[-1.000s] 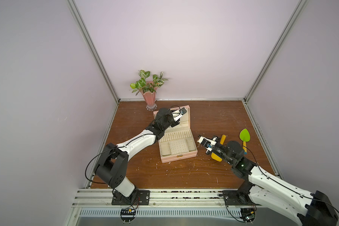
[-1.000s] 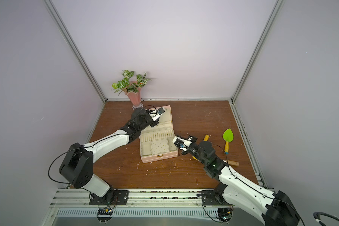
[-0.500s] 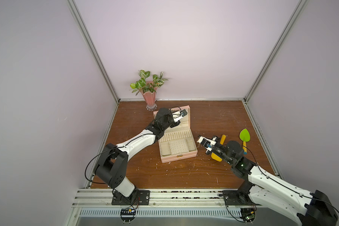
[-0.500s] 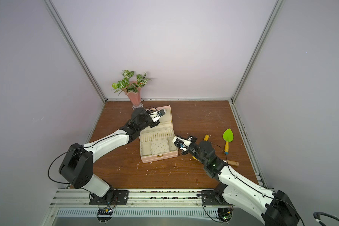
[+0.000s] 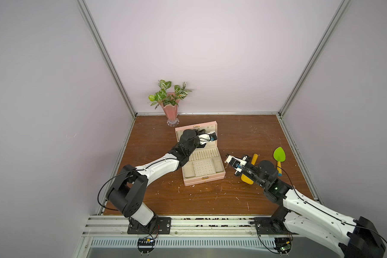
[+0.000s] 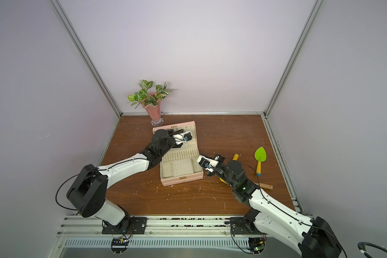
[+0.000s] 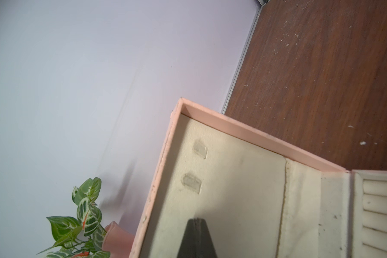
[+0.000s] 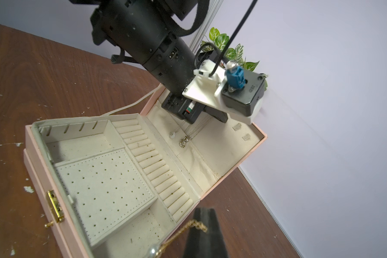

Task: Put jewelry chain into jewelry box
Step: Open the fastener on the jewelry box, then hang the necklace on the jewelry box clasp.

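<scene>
Right wrist view puts the fine pale-gold jewelry chain closest to the lens. It is pinched in the right gripper, whose black jaws are closed on a small loop of it, and the free length slants away to a tiny pale round bead. The chain hangs by a corner of the pale pink rectangular hinged jewelry box, beside a small cream-lined end compartment; whether the bead is inside the wall or just outside cannot be told. In a top view the right gripper sits at about 3 o'clock from the tray, just beside its wall. The left gripper, jaws closed with nothing seen between them, is over the cream lining of the open lid, the 12 o'clock half of the box, where other thin chains lie. Further out on the brown wooden table, a pink fluted vase of leaves stands at 11 o'clock from the box, and a yellow spatula and green-bladed trowel lie toward 3 o'clock. The step in hand looks like carrying the chain over the tray. Done well, the gripper would travel toward 9 o'clock until chain and bead both clear the wall. It would then sink so the slack pools on the lining before the jaws part, or the tail may drape over the rim.
</scene>
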